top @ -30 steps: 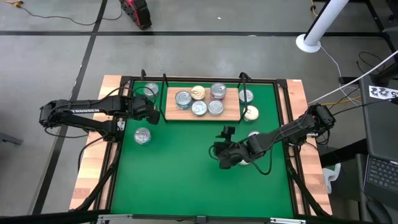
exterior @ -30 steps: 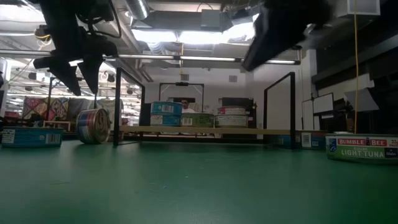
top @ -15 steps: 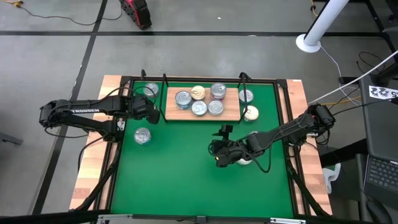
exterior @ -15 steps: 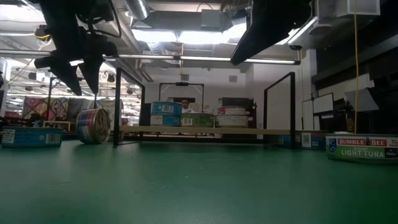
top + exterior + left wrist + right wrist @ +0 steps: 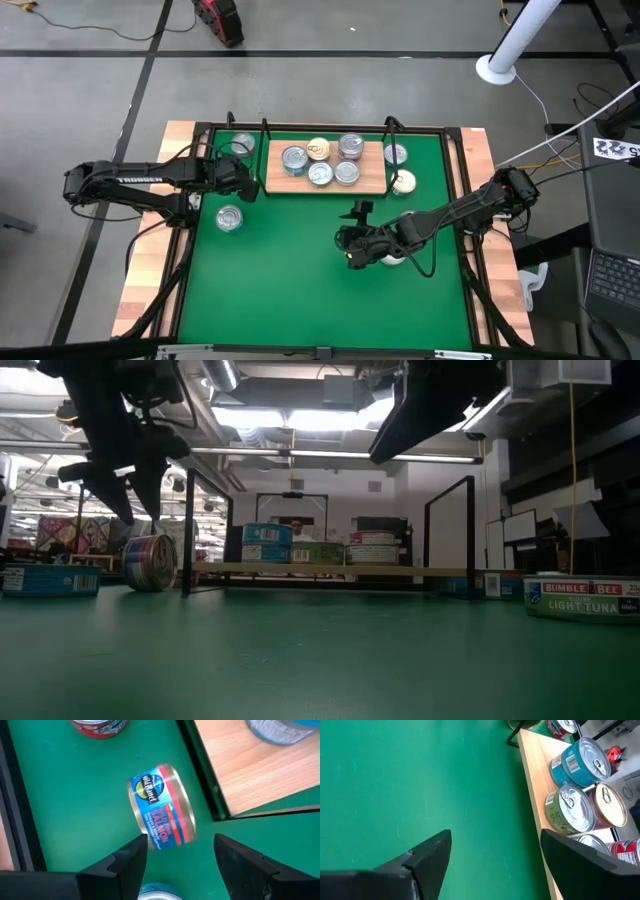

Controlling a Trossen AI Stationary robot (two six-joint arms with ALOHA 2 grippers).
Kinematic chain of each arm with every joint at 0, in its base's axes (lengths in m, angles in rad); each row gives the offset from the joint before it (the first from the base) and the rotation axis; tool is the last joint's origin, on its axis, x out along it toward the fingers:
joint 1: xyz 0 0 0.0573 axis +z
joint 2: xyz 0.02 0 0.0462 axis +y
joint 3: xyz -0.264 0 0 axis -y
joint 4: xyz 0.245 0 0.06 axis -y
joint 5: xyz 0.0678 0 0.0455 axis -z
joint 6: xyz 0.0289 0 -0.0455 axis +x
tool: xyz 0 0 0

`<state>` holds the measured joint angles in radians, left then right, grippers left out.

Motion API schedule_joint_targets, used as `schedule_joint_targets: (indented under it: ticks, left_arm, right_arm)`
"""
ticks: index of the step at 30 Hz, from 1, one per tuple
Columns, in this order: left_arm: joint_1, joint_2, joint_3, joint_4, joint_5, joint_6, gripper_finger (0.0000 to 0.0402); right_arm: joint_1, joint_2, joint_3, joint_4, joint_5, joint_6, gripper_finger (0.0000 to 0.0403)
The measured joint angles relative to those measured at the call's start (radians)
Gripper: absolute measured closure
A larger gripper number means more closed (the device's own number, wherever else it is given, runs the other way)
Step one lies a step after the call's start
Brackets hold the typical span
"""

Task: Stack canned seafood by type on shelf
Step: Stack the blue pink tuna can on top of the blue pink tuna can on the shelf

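Salmon tin [image 5: 161, 806]: blue-and-red label, gold rim, lying on its side on the green mat [image 5: 290, 270] just beside the shelf [image 5: 373, 180] corner. Left gripper [image 5: 180, 852] is hovering over it, fingers spread, touching nothing. Right gripper [image 5: 495, 851] (mid-mat) is hanging wide open, empty, facing the tins [image 5: 572, 810] sitting on the shelf.

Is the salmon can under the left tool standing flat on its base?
No. In the left wrist view the salmon can lies on its side on the green mat, label facing up.

Ceiling lights [image 5: 300, 415] are glaring at the low view's top, leaving both arms hanging as dark silhouettes.
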<state>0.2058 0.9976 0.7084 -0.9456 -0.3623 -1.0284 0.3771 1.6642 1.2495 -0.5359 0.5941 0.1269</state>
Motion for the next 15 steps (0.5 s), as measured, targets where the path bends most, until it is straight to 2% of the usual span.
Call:
schedule_joint_targets:
  ticks: [4,11,15]
  left_arm:
    - [0.000,-0.001,-0.011,0.021,0.001,0.011,0.0171]
    - [0.000,-0.026,-0.031,-0.004,-0.002,0.013,0.0099]
    - [0.000,-0.030,-0.032,0.001,-0.006,-0.013,0.0077]
  right_arm:
    - [0.000,0.000,0.000,0.011,0.005,-0.003,0.0097]
    - [0.000,0.000,0.000,0.007,0.005,-0.005,0.0097]
    - [0.000,0.000,0.000,0.003,0.005,-0.006,0.0097]
